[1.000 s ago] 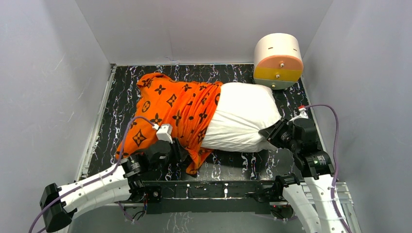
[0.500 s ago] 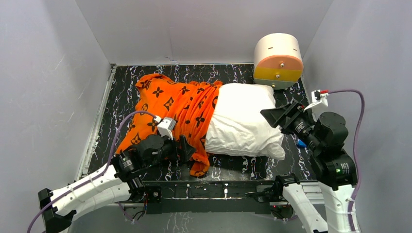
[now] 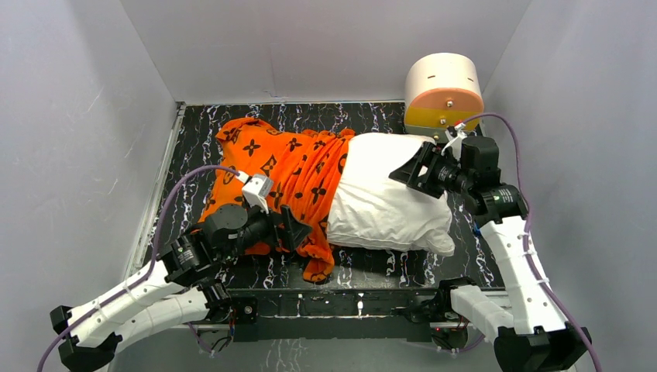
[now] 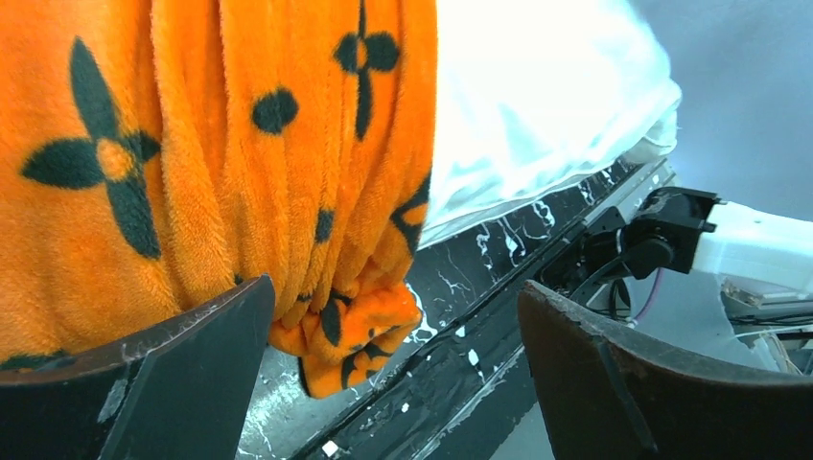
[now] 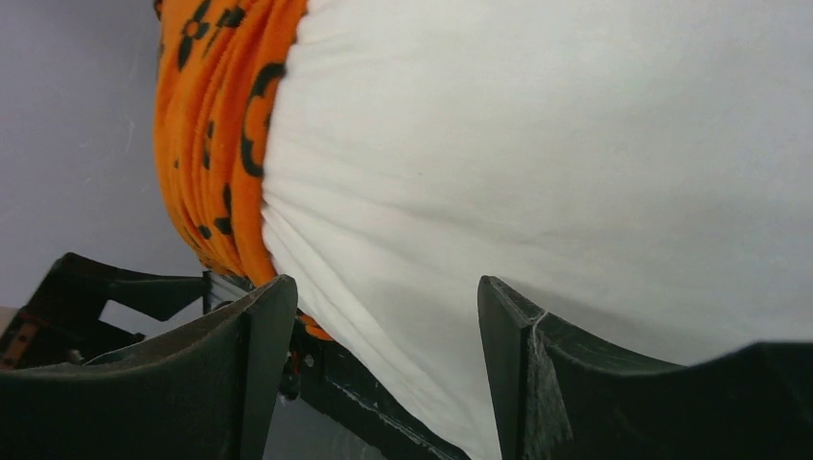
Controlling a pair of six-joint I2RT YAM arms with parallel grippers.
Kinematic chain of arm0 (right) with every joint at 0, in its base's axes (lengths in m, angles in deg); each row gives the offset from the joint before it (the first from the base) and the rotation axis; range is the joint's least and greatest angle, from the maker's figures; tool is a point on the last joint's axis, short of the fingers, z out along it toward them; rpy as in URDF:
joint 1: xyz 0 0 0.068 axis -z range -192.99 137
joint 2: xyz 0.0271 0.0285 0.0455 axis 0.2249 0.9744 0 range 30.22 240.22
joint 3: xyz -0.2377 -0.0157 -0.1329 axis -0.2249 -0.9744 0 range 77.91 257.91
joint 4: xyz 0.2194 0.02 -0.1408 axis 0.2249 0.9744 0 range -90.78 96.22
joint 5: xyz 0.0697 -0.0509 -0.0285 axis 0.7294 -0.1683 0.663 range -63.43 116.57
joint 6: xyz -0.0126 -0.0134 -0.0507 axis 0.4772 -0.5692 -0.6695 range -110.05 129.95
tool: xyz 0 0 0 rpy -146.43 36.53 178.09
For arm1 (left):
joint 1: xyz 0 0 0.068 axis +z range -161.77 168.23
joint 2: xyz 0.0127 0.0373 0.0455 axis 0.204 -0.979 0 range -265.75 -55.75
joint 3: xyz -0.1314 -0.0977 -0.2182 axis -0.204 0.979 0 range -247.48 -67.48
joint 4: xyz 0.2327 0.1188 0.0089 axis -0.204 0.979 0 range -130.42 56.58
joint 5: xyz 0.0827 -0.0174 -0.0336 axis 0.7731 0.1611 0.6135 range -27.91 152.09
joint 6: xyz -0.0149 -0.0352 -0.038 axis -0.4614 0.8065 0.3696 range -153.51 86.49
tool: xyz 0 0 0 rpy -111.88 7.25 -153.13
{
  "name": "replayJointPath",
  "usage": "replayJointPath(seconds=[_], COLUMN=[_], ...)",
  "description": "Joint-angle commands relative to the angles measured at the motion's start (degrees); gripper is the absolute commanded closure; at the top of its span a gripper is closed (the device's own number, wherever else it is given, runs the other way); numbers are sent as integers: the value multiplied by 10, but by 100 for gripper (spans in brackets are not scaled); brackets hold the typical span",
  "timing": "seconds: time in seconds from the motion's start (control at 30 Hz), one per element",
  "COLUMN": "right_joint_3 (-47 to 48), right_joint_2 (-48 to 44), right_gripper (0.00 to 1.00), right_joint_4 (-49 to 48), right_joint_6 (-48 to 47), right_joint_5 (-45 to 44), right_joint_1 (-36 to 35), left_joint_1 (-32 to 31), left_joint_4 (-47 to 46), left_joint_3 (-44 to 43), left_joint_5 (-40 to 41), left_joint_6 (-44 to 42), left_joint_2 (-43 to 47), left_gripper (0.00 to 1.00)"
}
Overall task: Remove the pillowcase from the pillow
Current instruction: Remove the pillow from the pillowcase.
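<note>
The orange pillowcase with dark brown motifs covers the left half of the white pillow, bunched at its middle; the pillow's right half is bare. My left gripper is open at the pillowcase's near hem, with nothing between its fingers. In the left wrist view the left gripper frames the hanging hem of the pillowcase, and the pillow lies beyond. My right gripper hovers open over the pillow's far right part. In the right wrist view the right gripper shows the pillow and the pillowcase past its fingers.
A round drawer box stands at the back right corner, close to my right wrist. The black marbled table is enclosed by grey walls on the left, back and right. A black rail runs along the near edge.
Both grippers opened. The right one let go of the pillow's near right corner, then rose and swung toward the far side. The left one released the pillowcase hem and rose well up.
</note>
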Motion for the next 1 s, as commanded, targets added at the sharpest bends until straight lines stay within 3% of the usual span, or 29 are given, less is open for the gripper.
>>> replayJointPath(seconds=[0.0, 0.2, 0.3, 0.4, 0.47, 0.53, 0.63, 0.77, 0.9, 0.97], right_joint_3=[-24, -97, -115, -128, -132, -138, -179, -191, -183, -182], right_joint_2=[1, -21, -8, 18, 30, 31, 27, 42, 42, 30], right_gripper=[23, 31, 38, 42, 46, 49, 56, 58, 58, 56], right_joint_4=[50, 28, 2, -12, -17, -22, -78, -61, -52, -48], right_joint_6=[-78, -111, -129, -156, -161, -155, -136, -147, -146, -147], right_joint_5=[-42, -75, -51, -55, -59, -41, 16, -36, -25, -36], right_joint_1=[3, 3, 3, 3, 3, 3, 3, 3, 3, 3], left_joint_1=[3, 3, 3, 3, 7, 26, 113, 242, 283, 286], left_joint_4=[66, 72, 81, 127, 108, 79, 97, 75, 90, 130], left_joint_3=[-66, -162, -238, -346, -390, -427, -509, -534, -587, -621], left_joint_5=[-15, -2, 21, 98, 150, 151, 79, -97, -339, -411], left_joint_6=[-17, -61, -101, -118, -152, -202, -221, -218, -259, -267], left_joint_2=[-7, -53, -129, -226, -271, -317, -409, -530, -655, -712], left_gripper=[2, 2, 2, 2, 2, 2, 2, 2, 2, 2])
